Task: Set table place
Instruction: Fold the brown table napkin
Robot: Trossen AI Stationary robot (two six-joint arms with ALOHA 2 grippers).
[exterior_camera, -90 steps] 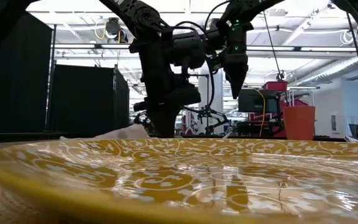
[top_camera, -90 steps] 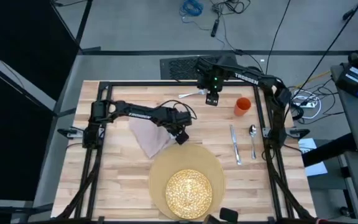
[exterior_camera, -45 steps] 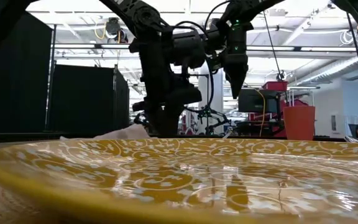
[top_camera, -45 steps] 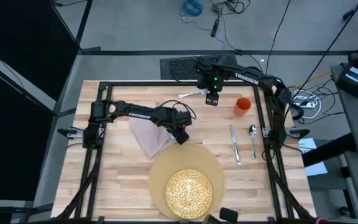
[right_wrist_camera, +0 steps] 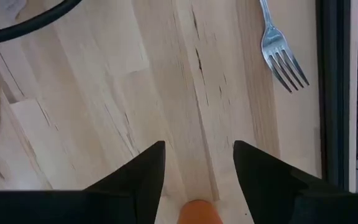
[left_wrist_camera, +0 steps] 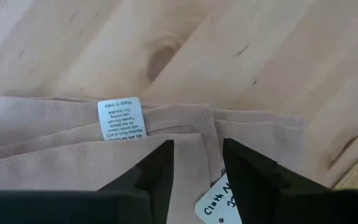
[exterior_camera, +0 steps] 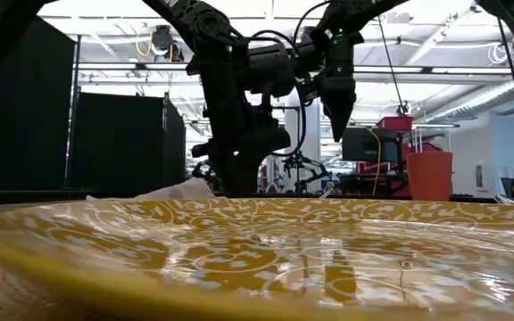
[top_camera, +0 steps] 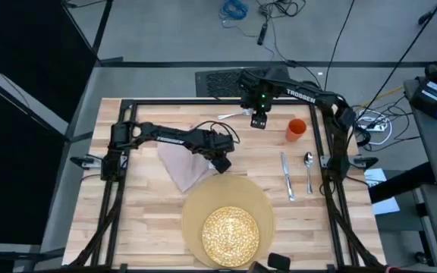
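A beige folded napkin (top_camera: 182,167) lies flat on the table (top_camera: 143,220), left of the round tan placemat (top_camera: 227,216) that bears the yellow plate (top_camera: 231,233). My left gripper (top_camera: 220,163) is low over the napkin's corner nearest the placemat, open, with the folded hems and white tags (left_wrist_camera: 120,118) ahead of its fingers. My right gripper (top_camera: 259,121) hangs open above bare wood at the far side. The fork (top_camera: 234,115) lies to its left and the orange cup (top_camera: 296,130) stands to its right. Knife (top_camera: 286,176) and spoon (top_camera: 309,171) lie right of the placemat. My left gripper points down at the napkin's corner (left_wrist_camera: 197,134), one finger on each side of a folded hem. I cannot tell whether the fingertips touch the cloth.
A black metal frame (top_camera: 203,101) rings the table. The right arm's base (top_camera: 340,121) stands by the cup at the right edge. Bare wood lies along the near left of the table. A cable (right_wrist_camera: 23,28) crosses the right wrist view.
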